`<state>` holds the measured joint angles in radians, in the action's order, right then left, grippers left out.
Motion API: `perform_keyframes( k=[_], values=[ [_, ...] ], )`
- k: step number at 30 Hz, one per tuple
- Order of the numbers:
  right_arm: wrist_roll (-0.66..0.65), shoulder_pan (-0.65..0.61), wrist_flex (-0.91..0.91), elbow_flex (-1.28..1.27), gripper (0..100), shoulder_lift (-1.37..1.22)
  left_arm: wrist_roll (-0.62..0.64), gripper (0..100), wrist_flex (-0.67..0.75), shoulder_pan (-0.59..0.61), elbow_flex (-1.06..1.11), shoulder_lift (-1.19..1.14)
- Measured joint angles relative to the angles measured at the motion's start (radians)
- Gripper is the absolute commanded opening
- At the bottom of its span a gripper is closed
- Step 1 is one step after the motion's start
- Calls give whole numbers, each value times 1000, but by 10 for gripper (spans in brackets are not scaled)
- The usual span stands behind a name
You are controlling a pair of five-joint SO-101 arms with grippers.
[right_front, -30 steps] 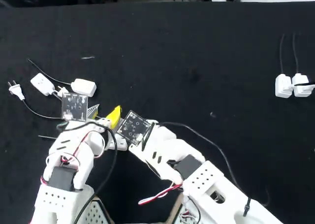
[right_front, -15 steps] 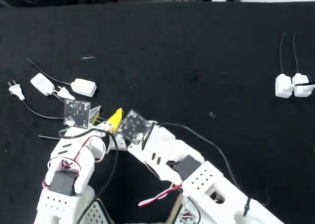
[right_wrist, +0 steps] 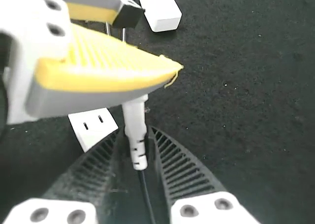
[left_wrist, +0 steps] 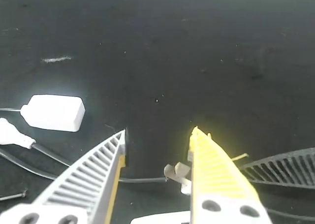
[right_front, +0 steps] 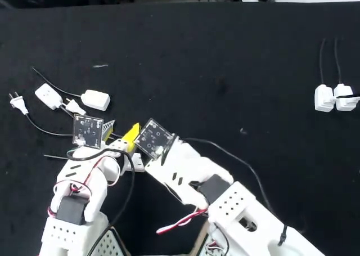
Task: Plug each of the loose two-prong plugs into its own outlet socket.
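My right gripper is shut on a white two-prong plug, gripped by its body with the cord trailing back. Right beside it lies a white outlet socket with two slots facing up; from above, the socket peeks out between the two arms. My left gripper is open, its grey and yellow fingers straddling the plug's prongs without touching them. Its yellow finger crosses just over the held plug. From above, the left gripper sits at the front left.
A white outlet block, another white socket and two loose plugs with black cords lie at the far left. Two white adapters with cords sit at the right edge. The cloth in the middle is bare.
The left arm has drawn back a little toward the front edge. The right arm has nudged slightly forward with the plug still in its grip.
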<state>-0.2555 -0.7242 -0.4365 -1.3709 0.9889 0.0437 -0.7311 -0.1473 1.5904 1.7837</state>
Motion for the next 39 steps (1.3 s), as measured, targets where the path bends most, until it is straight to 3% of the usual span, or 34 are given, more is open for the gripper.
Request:
perform_keyframes(
  k=[9,39],
  values=[
    [-15,2,-71,69,10,0,0,206,-12,83,2,-3],
    [37,0,32,17,11,-2,-2,206,-6,64,26,2]
  ],
)
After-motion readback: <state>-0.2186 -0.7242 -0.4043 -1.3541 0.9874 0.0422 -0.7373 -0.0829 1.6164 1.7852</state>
